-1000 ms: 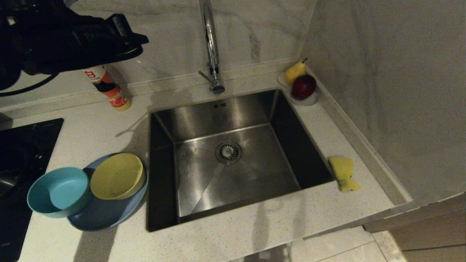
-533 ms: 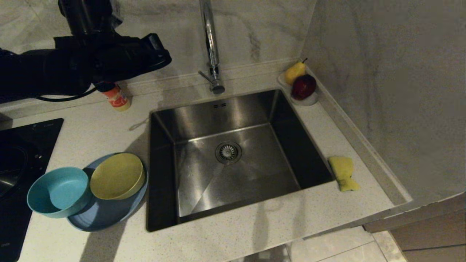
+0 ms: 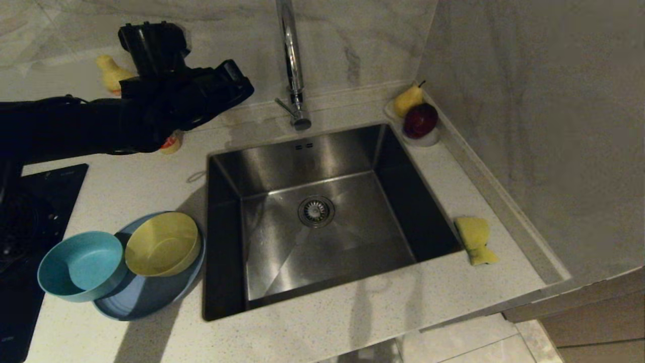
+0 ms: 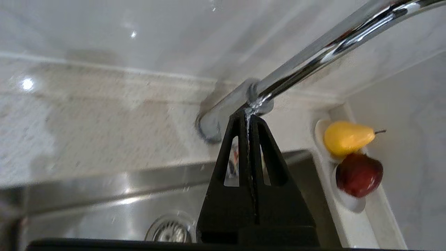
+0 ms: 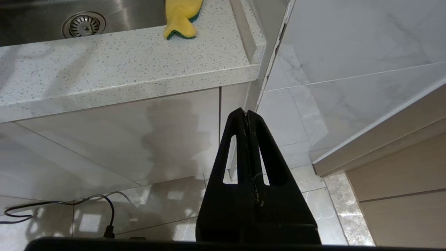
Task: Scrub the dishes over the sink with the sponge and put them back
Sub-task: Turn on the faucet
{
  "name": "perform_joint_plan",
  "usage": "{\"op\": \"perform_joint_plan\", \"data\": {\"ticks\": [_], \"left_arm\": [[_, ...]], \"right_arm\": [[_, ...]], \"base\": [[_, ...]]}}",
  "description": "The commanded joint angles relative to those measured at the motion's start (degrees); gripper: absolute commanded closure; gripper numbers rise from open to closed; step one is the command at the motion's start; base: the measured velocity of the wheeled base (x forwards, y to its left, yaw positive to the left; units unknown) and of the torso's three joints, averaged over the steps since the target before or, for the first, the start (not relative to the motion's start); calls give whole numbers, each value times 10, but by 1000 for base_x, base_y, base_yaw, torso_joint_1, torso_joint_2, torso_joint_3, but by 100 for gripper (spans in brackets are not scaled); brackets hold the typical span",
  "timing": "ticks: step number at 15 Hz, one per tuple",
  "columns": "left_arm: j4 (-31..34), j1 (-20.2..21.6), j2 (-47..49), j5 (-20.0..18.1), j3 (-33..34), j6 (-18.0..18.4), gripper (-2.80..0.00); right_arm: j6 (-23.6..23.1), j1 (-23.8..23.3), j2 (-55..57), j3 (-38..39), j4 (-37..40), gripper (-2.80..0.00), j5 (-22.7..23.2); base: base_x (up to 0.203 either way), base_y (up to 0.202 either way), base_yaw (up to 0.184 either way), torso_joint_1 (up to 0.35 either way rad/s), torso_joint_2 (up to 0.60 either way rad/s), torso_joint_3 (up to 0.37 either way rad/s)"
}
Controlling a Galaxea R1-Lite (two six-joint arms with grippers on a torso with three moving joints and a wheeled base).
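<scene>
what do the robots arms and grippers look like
Both are matte black. Each gripper, left gripper and right gripper, has two tapered triangular fingers with a long cut-out slot in each. The left arm is bulky and dark, with a black cable along it.

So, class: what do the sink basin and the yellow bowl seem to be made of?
Sink: brushed stainless steel, judging by its grey sheen and streaky reflections. Yellow bowl: probably matte plastic; flat colour, no glare, though glazeless ceramic can't be ruled out.

Left gripper [image 3: 237, 85] nearer the faucet [image 3: 291, 60].
</scene>
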Motion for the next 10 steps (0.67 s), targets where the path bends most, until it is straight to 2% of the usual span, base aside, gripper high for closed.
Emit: {"op": "perform_joint_plan", "data": {"ticks": [1,10], "left_arm": [[-22,-8,21,-1,0,-2,0],[-101,-13,69,-11,-1,6,0]], "right_arm": [[0,0,0,0,0,0,0],[0,0,-1,0,0,0,0]], "base": [[0,0,0,0,0,0],[0,0,0,0,0,0]]}}
